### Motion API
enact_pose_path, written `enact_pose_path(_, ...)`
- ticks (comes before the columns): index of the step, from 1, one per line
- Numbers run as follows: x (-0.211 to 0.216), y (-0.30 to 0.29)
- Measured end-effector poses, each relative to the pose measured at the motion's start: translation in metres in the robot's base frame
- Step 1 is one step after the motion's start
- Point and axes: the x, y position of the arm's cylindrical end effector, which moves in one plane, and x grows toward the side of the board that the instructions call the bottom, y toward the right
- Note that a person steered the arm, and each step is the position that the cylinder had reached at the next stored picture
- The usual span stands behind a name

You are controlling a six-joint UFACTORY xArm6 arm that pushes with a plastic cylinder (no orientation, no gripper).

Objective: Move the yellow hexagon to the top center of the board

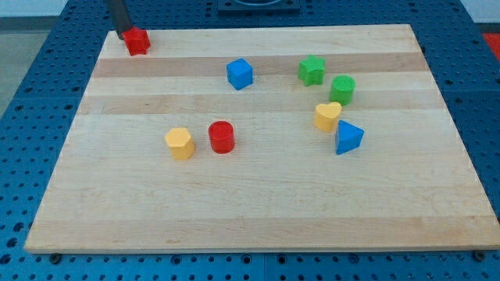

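Nearest the view's bottom sits the yellow hexagon [179, 143], left of center on the wooden tabletop [258, 211]. It stands upright on a flat face; from above it looks roughly as wide as it is deep, so no long axis or pointing direction can be made out. Just beside it on the view's right, with a narrow gap between them, stands a red cylinder [222, 136].

Toward the view's right, a blue triangular block [348, 137] touches or nearly touches a yellow heart-shaped block [327, 115] above it. A green cylinder [342, 89] lies just above that, and a green star [312, 70] further up and to the left. A blue cube [240, 73] sits near the top center.

At the top left corner, my tip [124, 36] rests against the left side of a small red block [137, 40], well apart from the yellow hexagon. The arm carries no jaws, only the rod.
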Motion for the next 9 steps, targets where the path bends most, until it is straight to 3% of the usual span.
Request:
enact_pose_path(2,0.0,-0.004)
enact_pose_path(4,0.003,-0.049)
enact_pose_path(6,0.094,-0.043)
enact_pose_path(9,0.239,0.033)
